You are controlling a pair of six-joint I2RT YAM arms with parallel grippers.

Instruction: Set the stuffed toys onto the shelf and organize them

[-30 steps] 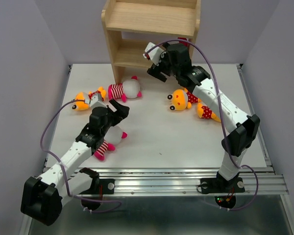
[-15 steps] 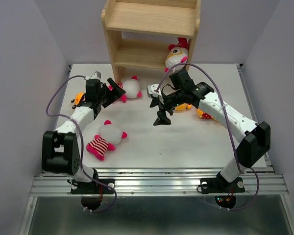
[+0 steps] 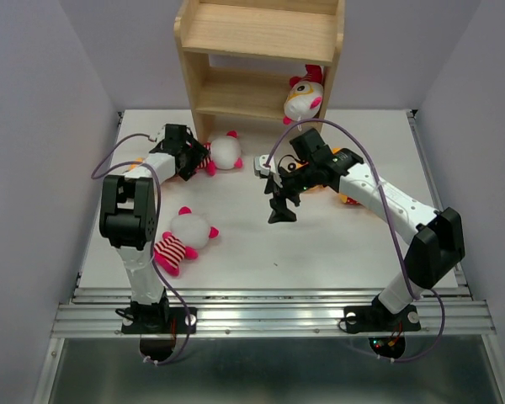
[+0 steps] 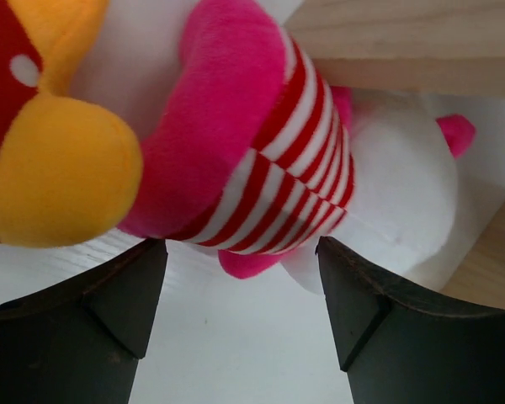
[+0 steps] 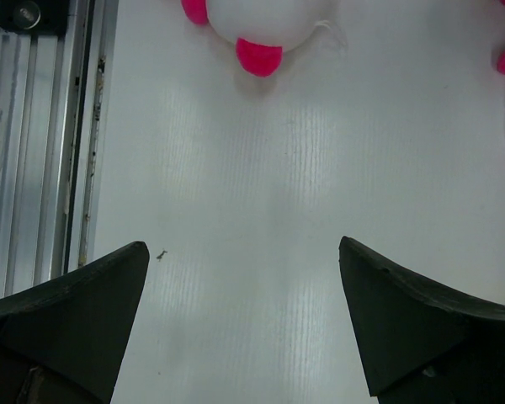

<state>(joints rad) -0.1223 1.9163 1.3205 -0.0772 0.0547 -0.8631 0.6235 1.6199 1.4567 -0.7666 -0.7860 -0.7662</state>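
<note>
The wooden shelf [image 3: 261, 34] stands at the back, with one white-and-pink toy [image 3: 304, 99] on its lower tier at the right. A white striped toy [image 3: 223, 151] lies by the shelf's left foot, next to a yellow-orange toy [image 3: 135, 168]. My left gripper [image 3: 198, 158] is open right at them. Its wrist view shows the striped body [image 4: 295, 168] and the orange limb [image 4: 59, 168] just ahead of the open left gripper [image 4: 240, 311]. Another white striped toy [image 3: 185, 236] lies front left. My right gripper [image 3: 282, 209] is open and empty over bare table. An orange toy [image 3: 348, 199] peeks from behind that arm.
The shelf's wood [image 4: 404, 34] fills the top right of the left wrist view. The right wrist view shows the open right gripper [image 5: 244, 320] above white table, a white toy's head [image 5: 257, 25] at the top, and the metal rail [image 5: 42, 126] at the left.
My right arm has left the shelf, where a white-and-pink toy now sits, and dropped to mid-table. My left arm has swung from the front white toy back to the striped toy by the shelf.
</note>
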